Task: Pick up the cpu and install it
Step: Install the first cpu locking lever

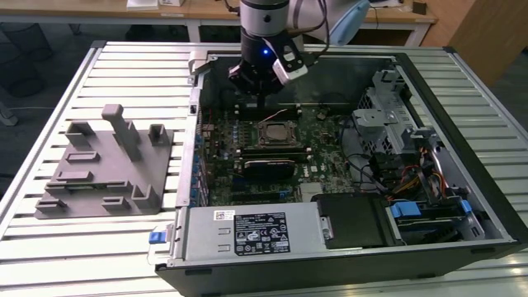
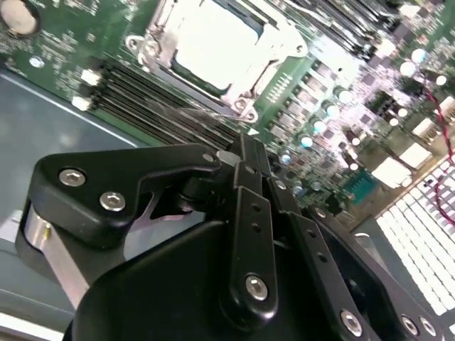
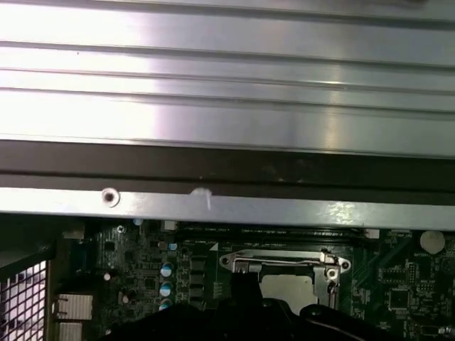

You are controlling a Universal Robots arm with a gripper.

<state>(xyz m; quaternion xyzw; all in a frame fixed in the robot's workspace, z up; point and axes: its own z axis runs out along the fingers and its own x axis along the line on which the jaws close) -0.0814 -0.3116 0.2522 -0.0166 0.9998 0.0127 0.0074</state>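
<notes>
The cpu (image 1: 272, 133) lies flat in the metal-framed socket on the green motherboard (image 1: 326, 154) inside the open computer case. Its pale silvery top also shows in both wrist views (image 2: 213, 42) (image 3: 288, 288). My gripper (image 1: 261, 102) hangs just above the board, slightly beyond the socket toward the case's back wall. In the second wrist view the two black fingers (image 2: 245, 167) lie pressed together, the gripper (image 2: 245, 142) shut with nothing seen between them. The gripper's dark tip (image 3: 242, 280) stands beside the socket frame in the first wrist view.
A large grey fixture (image 1: 107, 164) with upright posts sits on the slatted table at the exterior view's left. Inside the case are a black finned block (image 1: 268, 167), a power supply (image 1: 251, 232), a drive cage (image 1: 387, 117) and cables. The case wall (image 3: 227, 202) runs close to the gripper.
</notes>
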